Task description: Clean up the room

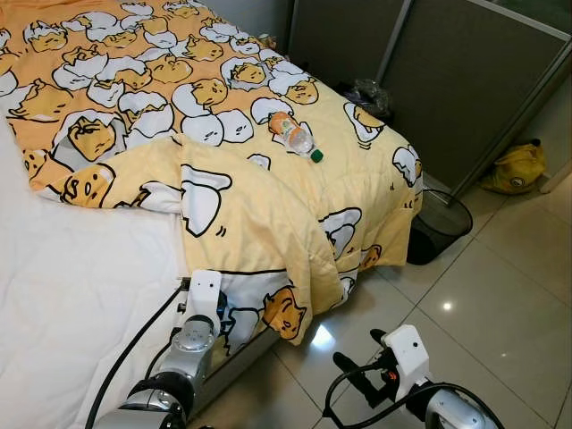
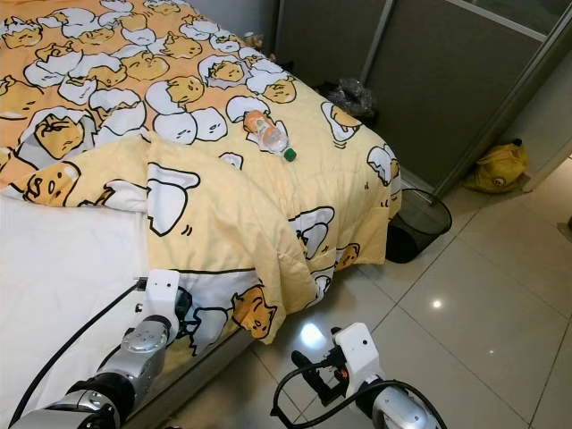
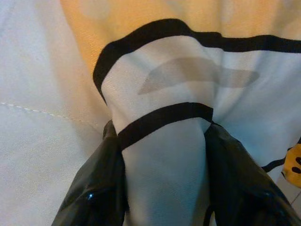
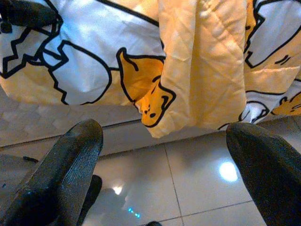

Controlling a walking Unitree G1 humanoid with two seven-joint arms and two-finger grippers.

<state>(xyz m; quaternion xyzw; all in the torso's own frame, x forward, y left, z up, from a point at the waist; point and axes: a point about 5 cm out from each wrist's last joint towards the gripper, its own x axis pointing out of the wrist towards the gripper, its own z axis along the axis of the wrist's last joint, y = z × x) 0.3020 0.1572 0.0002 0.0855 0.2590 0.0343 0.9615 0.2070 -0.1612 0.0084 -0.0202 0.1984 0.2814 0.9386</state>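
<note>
Two grippers matter here: your left gripper [image 3: 162, 155] is clamped on a fold of the blanket [image 1: 241, 206], which lies crumpled over the bed's [image 1: 63, 286] foot corner and hangs toward the floor [image 1: 500, 295]; your right gripper [image 4: 164, 165] waits spread apart above the tiles. Expect soft, light, floppy cloth, so take it by the edge. A bottle [image 1: 293, 137] rests on top; no writing is readable.

The right gripper's [image 4: 164, 181] two black fingers [image 4: 66, 172] spread wide above glossy grey floor tiles [image 4: 188, 183], near a hanging yellow cartoon-print quilt [image 4: 202, 70].
</note>
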